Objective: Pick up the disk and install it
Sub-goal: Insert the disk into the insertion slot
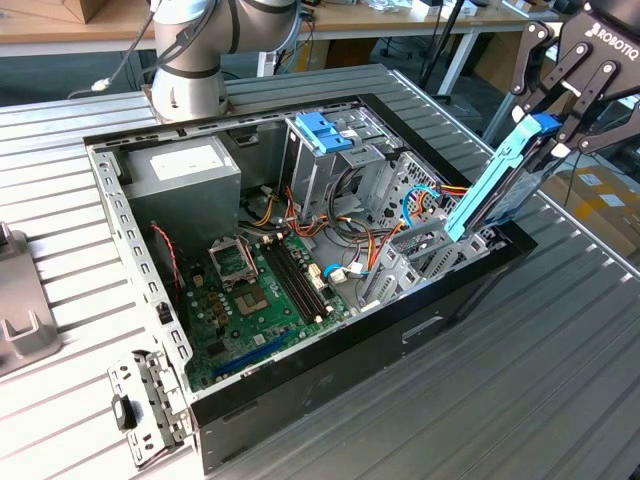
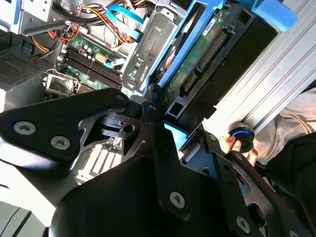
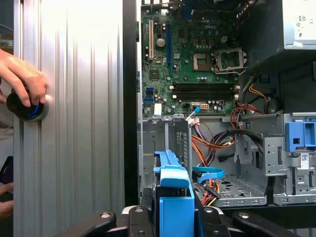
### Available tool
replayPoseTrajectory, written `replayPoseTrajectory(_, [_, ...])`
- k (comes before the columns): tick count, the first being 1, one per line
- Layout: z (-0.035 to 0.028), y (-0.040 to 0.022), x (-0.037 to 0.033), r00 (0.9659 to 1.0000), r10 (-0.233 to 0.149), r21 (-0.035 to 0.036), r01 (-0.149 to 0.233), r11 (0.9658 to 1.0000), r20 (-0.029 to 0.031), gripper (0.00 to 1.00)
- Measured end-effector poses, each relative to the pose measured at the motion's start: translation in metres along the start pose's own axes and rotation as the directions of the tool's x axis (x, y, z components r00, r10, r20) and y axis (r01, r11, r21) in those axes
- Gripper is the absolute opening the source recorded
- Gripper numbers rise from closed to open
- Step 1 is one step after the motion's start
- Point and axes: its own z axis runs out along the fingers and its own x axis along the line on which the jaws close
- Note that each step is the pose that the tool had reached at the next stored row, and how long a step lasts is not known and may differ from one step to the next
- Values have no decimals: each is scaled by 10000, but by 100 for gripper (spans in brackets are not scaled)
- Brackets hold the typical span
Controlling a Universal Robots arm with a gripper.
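The end effector (image 1: 548, 135) was clamped on the disk (image 1: 495, 185), which hung tilted over the open computer case (image 1: 115, 215) at the exterior view's right, its lower end near the grey drive bay (image 1: 415, 250)

tool (image 1: 550, 128) cut by the exterior view's edge, lower end of the disk (image 1: 490, 185) in plain view, hand (image 3: 22, 79) cropped

The black 2-fingered gripper (image 1: 548, 128) hangs tilted at the exterior view's right, pinching the blue-railed grey disk (image 1: 493, 188) by its top.
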Motion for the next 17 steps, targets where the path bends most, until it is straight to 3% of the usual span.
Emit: replayPoseTrajectory(17, [4,63,2,10000,0,-1,0,10000,0,37])
